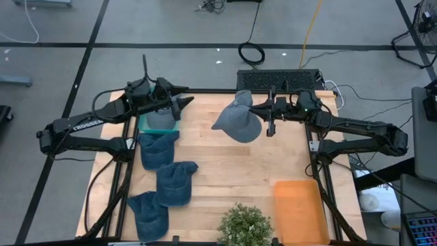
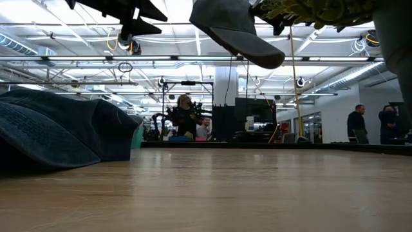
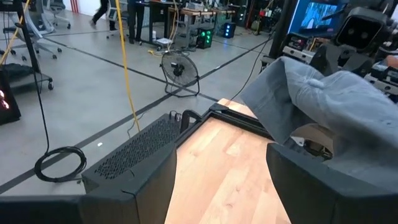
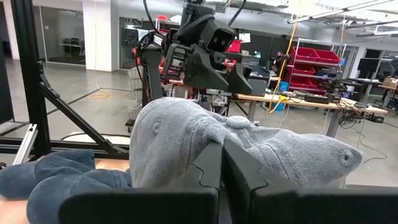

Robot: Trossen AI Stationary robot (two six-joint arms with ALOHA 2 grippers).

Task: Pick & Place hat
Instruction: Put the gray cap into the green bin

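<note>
The grey hat (image 1: 237,121) is the thing to look at here. It's soft, floppy cloth, a baseball-cap shape with a rounded crown and a front bill, and there's a little fabric button on top that shows up in the right wrist view. It's hanging in the air over the light wood table (image 1: 232,178), around the 12 o'clock part of the tabletop. In the low view it clearly floats well clear of the surface, bill tilted.

The right gripper (image 1: 262,109) has its fingers pressed together on the edge of that hat, the fabric bunching over the dark fingers.

The left gripper (image 1: 186,96) sits at about 10 o'clock with its fingers spread wide and nothing between them, above a teal bin (image 1: 145,126) that has another greyish hat (image 1: 161,120) in it.

Down the left side, from 9 to 7 o'clock, lie three dark blue hats (image 1: 167,179). They're a heavier, denim-looking cloth, slumped flat and overlapping a bit. An orange translucent tray (image 1: 298,210) sits at 5 o'clock, flat and rectangular with rounded corners, and a bushy green potted plant (image 1: 244,225) is at 6 o'clock.

Only readable writing I can find is white "TROSSEN" lettering on the left arm (image 1: 82,124).
</note>
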